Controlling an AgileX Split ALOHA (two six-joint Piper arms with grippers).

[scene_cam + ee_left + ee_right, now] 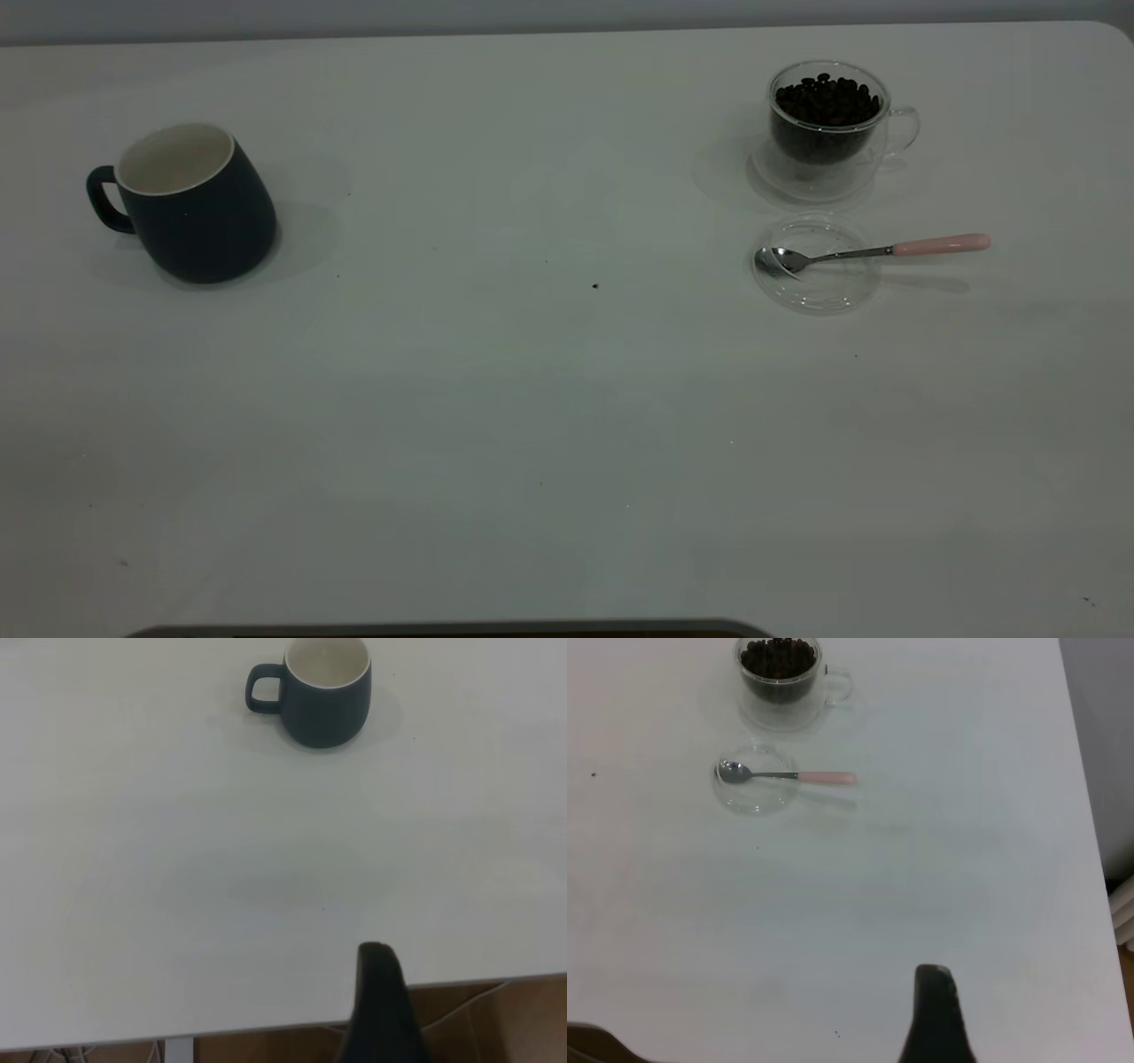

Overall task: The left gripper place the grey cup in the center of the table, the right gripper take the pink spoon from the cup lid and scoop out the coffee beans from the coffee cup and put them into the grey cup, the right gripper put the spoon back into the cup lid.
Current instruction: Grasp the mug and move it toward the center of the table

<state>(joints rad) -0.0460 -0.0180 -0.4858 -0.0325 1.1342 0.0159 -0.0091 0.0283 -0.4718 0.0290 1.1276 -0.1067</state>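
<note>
The grey cup [197, 202] stands upright and empty at the table's left side, handle pointing outward; the left wrist view shows the grey cup [326, 689] far ahead. The coffee cup [828, 124], full of coffee beans [828, 97], stands at the back right. Just in front of it lies the cup lid [815, 266] with the pink spoon [873, 252] resting across it, bowl inside, handle sticking out to the right. My left gripper [376, 957] hangs at the near table edge, far from the grey cup. My right gripper [934, 979] hovers over bare table, well short of the pink spoon [788, 775].
The white table [532, 399] has a few dark specks [594, 285] near its middle. Its rounded corner lies at the back right. A dark strip [443, 629] runs along the near edge in the exterior view, where neither arm shows.
</note>
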